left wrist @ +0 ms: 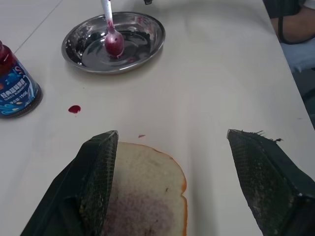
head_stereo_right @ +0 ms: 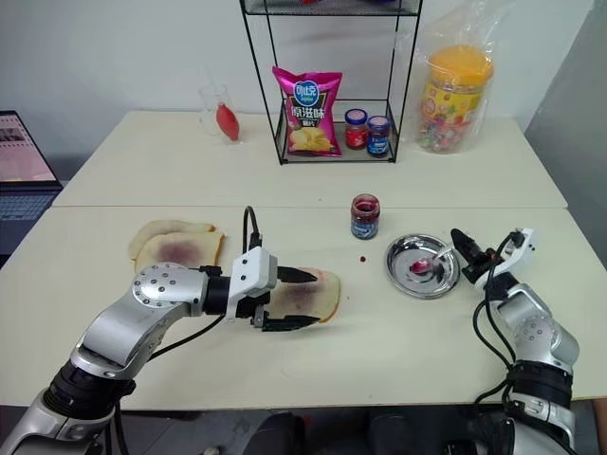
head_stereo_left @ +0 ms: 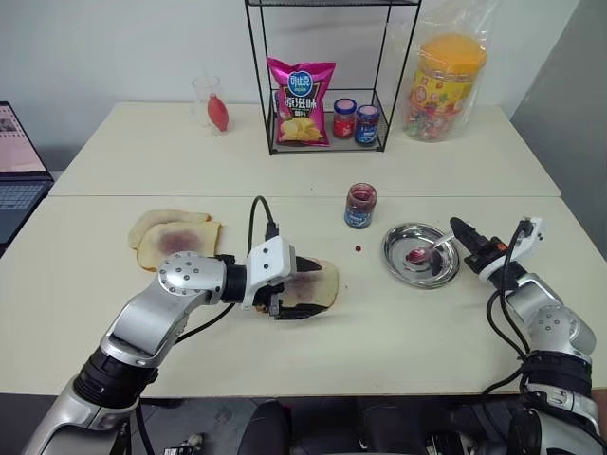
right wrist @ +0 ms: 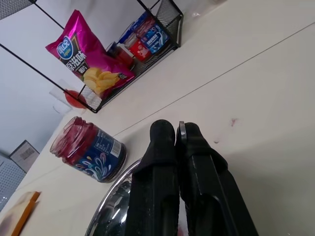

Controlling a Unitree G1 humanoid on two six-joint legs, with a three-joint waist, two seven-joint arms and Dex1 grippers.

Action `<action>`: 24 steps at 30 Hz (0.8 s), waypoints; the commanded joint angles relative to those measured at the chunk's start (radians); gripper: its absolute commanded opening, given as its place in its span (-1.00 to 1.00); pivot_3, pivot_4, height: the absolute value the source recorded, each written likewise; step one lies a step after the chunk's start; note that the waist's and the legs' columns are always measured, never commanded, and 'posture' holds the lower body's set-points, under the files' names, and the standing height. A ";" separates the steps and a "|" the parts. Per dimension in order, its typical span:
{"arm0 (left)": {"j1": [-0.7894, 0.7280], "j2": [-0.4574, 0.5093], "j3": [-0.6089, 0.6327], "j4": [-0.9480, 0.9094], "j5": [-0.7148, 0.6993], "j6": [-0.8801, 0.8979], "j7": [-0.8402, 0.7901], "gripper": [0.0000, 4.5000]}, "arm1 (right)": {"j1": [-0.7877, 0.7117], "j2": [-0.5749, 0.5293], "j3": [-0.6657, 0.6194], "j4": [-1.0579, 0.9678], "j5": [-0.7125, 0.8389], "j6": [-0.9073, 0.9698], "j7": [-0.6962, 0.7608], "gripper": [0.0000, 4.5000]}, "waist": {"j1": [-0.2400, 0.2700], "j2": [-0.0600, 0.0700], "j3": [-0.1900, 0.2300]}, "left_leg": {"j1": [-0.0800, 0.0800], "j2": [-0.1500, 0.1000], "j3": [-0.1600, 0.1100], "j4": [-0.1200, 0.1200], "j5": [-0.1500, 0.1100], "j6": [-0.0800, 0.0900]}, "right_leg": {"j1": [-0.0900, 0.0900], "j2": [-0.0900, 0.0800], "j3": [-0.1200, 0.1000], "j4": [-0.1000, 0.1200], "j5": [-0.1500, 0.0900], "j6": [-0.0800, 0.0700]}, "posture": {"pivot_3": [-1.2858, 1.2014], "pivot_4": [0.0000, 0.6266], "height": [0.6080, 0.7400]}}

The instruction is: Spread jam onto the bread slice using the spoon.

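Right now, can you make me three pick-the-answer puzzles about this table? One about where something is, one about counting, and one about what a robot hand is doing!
1. Where does the spoon's bowl lie?
A. In the round steel dish
B. On the bread slice
C. Inside the jam jar

2. How many small lidded jars stand in the wire rack?
A. One
B. Three
C. Four

3. What is the right gripper doing?
A. Jaws wide, holding nothing
B. Gripping the chip bag
C. Jaws shut on the spoon's handle

Answers:
1 A, the jam-coated bowl lies in the dish.
2 B, two beside the chip bag, one partly behind it.
3 C, silver metal shows between the closed fingers.
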 commanded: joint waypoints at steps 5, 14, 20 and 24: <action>0.010 -0.018 0.093 0.003 -0.011 -0.002 0.066 0.65 | 0.009 -0.048 0.013 -0.218 0.060 0.067 -0.025 -0.99 | 0.001 0.000 0.000 | -0.005 0.000 0.000 0.000 0.000 0.000 | -0.006 0.000 0.000 0.000 0.000 0.000 | 0.03 -0.52 1.00; 0.007 -0.074 0.204 0.004 -0.064 0.070 0.178 0.65 | -0.258 -0.071 0.132 -0.366 0.042 0.074 -0.097 -0.99 | -0.008 0.002 0.001 | -0.005 0.000 0.001 0.000 0.000 0.000 | -0.007 0.000 0.001 0.001 0.000 0.000 | 0.03 -0.52 1.00; 0.000 -0.110 0.242 -0.006 -0.106 0.127 0.234 0.65 | -0.413 -0.046 0.256 -0.259 -0.089 -0.025 -0.082 -0.99 | -0.001 0.001 0.001 | -0.007 0.000 0.001 0.000 0.000 0.000 | -0.007 -0.001 0.000 0.000 0.003 -0.004 | 0.03 -0.52 1.00; 0.011 -0.108 0.245 -0.036 -0.132 0.161 0.240 0.65 | -0.451 -0.031 0.326 -0.174 -0.171 -0.100 -0.031 -0.99 | 0.001 0.001 0.001 | -0.007 0.000 0.000 0.000 0.000 0.000 | -0.007 -0.001 0.000 0.000 0.003 -0.004 | 0.03 -0.52 1.00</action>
